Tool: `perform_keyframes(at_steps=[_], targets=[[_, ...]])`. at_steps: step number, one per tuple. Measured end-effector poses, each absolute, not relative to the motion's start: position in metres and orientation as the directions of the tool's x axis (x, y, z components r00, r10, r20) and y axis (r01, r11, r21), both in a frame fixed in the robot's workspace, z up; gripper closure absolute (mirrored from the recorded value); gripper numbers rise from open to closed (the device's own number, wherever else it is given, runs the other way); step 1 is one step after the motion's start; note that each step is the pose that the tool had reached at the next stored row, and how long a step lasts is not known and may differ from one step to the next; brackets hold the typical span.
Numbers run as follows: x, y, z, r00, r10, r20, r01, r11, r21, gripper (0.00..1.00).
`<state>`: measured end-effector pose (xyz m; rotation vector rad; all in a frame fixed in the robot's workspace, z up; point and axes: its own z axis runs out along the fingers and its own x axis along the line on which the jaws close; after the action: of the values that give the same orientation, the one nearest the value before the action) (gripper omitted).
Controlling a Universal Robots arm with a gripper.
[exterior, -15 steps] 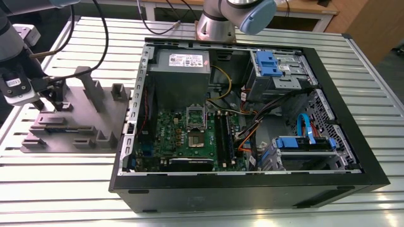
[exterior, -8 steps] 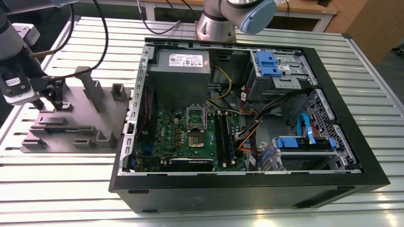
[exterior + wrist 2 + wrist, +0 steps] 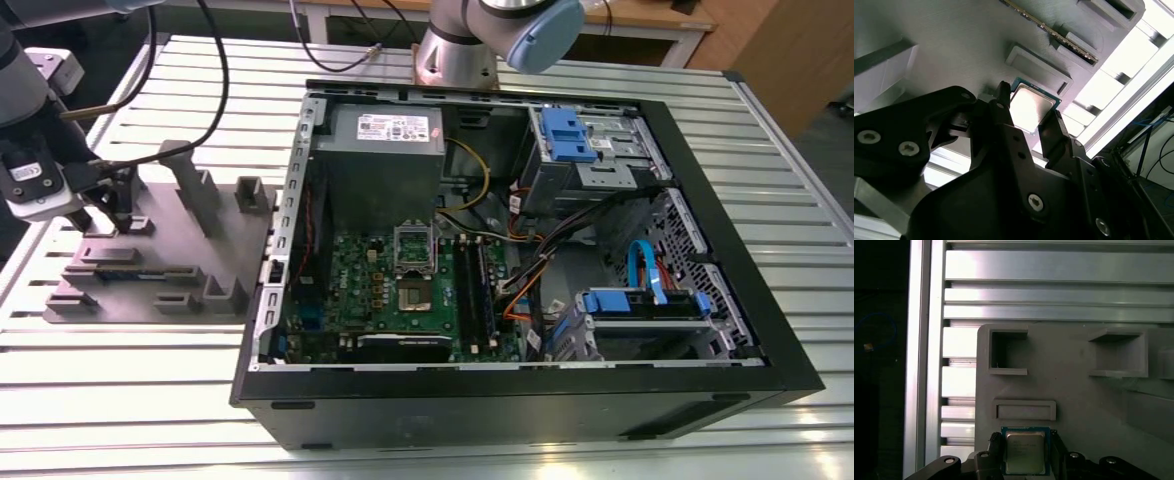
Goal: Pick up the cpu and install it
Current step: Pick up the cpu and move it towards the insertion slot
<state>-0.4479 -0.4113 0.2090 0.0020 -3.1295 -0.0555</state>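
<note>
CPU (image 3: 1031, 107) position, second wrist view: the chip lies silver face up at the grey fixture (image 3: 954, 40), just beside a raised rectangular frame. The gripper (image 3: 1029, 106) straddles it. One black finger (image 3: 1003, 100) meets one edge of the chip and the other finger meets the opposite corner. Judged state: clamped on the CPU.

First wrist view: the CPU (image 3: 1025, 452) sits between the two fingers (image 3: 996, 445), which are flush against its two opposite green edges. No gap shows on either side, which supports the clamped reading. The fixture (image 3: 1079, 390) carries empty pockets near the chip, and the slatted table (image 3: 1054, 265) lies past the fixture's edge. Whether the chip is resting on the fixture or is already lifted clear of it cannot be told.

Exterior view: the gripper (image 3: 104, 215) is low over the fixture (image 3: 200, 250), at the exterior view's left. The open case (image 3: 534, 400) lies to the exterior view's right. Its motherboard (image 3: 387, 290) is exposed, with the socket (image 3: 418, 293) near the board's middle, well apart from the gripper.

Progress, judged:
- Grasp: made, or being made.
- Carry to the case: not yet done.
- Install: not yet done, as the CPU is at the fixture and not at the socket.
</note>
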Motion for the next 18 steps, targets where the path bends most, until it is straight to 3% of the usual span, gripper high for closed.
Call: perform_keyframes(at_steps=[18], targets=[[-0.4479,-0.4113,0.2154,-1.0,-0.001,0.012,-0.001,0.999,0.035,0.53]])
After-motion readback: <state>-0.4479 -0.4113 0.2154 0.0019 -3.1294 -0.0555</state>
